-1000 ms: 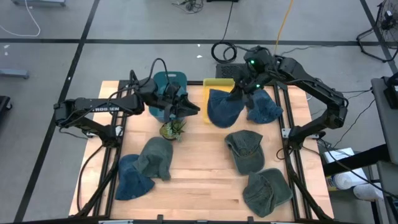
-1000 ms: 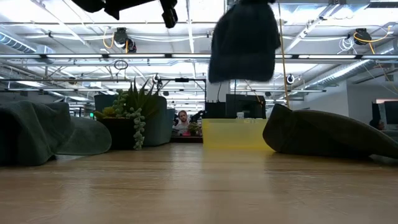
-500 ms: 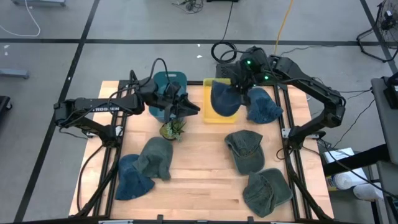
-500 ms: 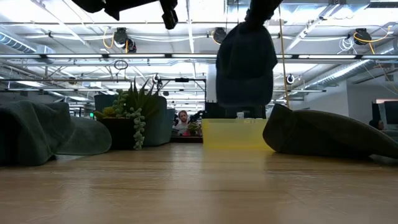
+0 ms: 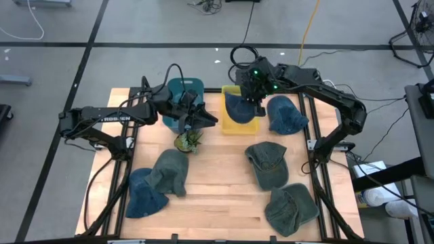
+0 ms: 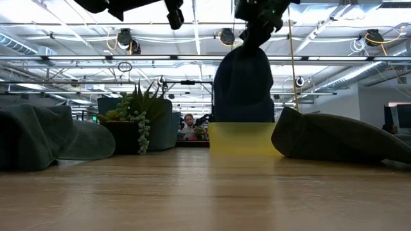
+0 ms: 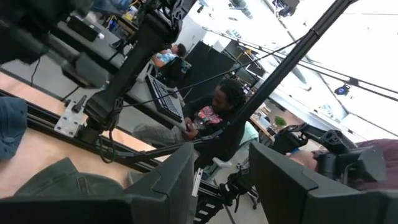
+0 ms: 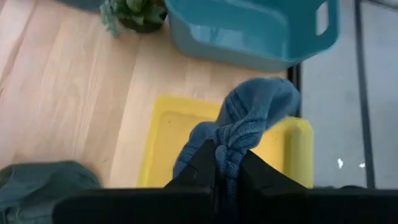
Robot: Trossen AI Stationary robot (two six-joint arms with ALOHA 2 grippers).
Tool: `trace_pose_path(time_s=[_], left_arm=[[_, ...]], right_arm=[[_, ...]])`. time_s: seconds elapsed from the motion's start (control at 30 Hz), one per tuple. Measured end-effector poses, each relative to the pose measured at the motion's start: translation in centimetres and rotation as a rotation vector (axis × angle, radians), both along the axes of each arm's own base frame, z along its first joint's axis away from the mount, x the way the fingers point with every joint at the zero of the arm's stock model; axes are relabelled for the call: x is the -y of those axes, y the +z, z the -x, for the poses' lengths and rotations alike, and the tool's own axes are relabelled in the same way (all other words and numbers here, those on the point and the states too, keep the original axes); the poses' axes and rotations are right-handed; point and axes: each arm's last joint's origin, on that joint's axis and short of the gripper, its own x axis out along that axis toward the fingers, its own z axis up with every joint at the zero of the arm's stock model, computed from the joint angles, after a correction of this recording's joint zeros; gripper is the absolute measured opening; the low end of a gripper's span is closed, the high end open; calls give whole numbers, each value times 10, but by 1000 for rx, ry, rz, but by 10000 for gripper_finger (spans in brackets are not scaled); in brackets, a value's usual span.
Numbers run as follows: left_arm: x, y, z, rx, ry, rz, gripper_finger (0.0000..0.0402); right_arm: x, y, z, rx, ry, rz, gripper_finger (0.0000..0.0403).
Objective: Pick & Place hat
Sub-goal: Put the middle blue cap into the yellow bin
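Note:
A blue knit hat (image 5: 237, 108) hangs from my right gripper (image 5: 253, 90), which is shut on it over the yellow bin (image 5: 234, 127) at the table's far edge. In the low view the hat (image 6: 243, 86) reaches down behind the bin's front wall (image 6: 241, 138); whether it touches the bin's floor I cannot tell. The right wrist view looks down on the hat (image 8: 255, 112) and the bin (image 8: 158, 143). My left gripper (image 5: 207, 118) waits open in the air beside the teal bin (image 5: 184, 91). My right gripper pinches a bunched fold of the hat's knit (image 8: 229, 144) between its two fingers, coming from above and pointing down. The hat hangs slack below the fingers, with its lower end inside the yellow bin.
Several other hats lie on the table: a blue one (image 5: 286, 114) right of the yellow bin, green ones (image 5: 266, 163) (image 5: 291, 209) on the right, a green one (image 5: 169, 171) and a blue one (image 5: 144, 193) near left. A small potted plant (image 5: 188, 140) stands near the teal bin.
My right gripper has moved toward the table's left and far edge and downward, still shut on the hat. The hat has swung over the yellow bin and dropped, so its lower end now hangs inside the bin.

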Motion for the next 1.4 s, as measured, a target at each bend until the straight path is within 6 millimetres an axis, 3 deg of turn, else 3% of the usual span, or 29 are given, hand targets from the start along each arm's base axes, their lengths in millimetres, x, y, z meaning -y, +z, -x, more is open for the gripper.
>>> trace_pose_path(time_s=[0.27, 0.67, 1.07, 1.4], left_arm=[[0, 0, 0, 0, 0, 0, 161], [-6, 0, 1, -5, 20, 13, 161], [-7, 0, 2, 0, 23, 0, 161], [-8, 0, 2, -2, 28, 5, 161]], right_arm=[[9, -34, -1, -24, 19, 13, 8], [30, -68, 1, 53, -14, 89, 8], [36, -117, -1, 164, 29, 309, 8], [43, -157, -7, 104, 194, 430, 8]])
